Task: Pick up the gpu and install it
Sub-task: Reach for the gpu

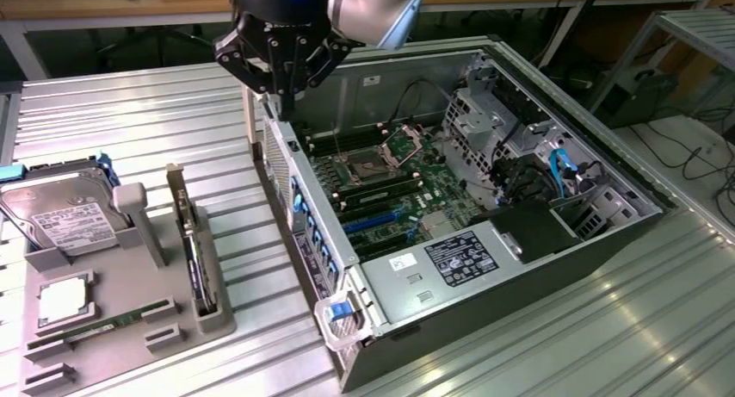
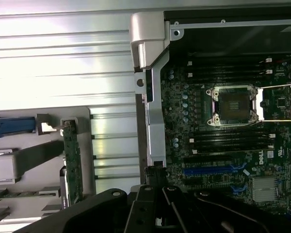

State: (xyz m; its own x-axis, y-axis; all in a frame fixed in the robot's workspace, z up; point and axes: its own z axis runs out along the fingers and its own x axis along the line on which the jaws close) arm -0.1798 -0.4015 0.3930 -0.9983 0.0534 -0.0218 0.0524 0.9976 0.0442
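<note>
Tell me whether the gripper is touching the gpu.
Apart. The exterior view shows the gripper above the computer case's edge, while the gpu stands in the grey holder, with bare table between them.

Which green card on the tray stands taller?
The gpu, the long card standing upright; the small RAM stick sits lower.

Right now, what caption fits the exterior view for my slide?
Gripper hangs above the open case's wall while the gpu stands in its holder.
</note>
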